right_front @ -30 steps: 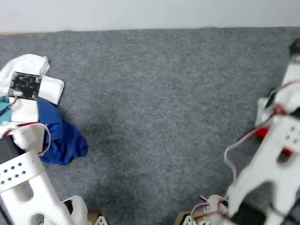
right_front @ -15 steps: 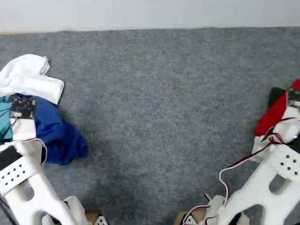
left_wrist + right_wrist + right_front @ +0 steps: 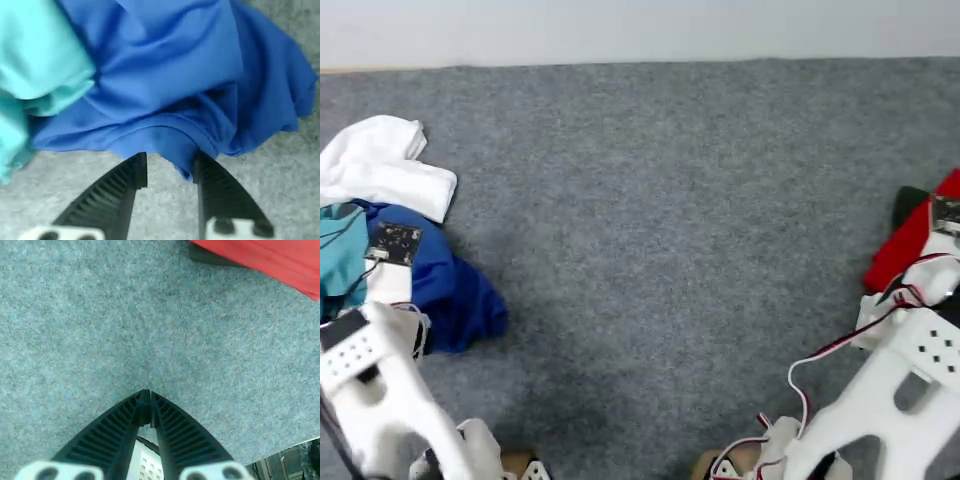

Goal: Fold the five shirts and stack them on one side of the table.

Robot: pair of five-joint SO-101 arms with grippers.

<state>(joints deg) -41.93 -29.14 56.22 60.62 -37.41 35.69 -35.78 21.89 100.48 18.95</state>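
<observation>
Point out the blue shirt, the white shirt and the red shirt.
blue shirt [image 3: 460,300], high view, on its crumpled end toward the table's middle.
white shirt [image 3: 385,165], high view, middle of the bunched cloth.
red shirt [image 3: 910,240], high view, middle of its visible strip.

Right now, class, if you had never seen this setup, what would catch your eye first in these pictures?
On the left side of the grey table lies a crumpled heap: a blue shirt, a teal shirt beside it and a white shirt beyond. The left gripper is open at the blue shirt's edge. At the right edge lies a red shirt, with the right gripper shut over bare table nearby.
</observation>
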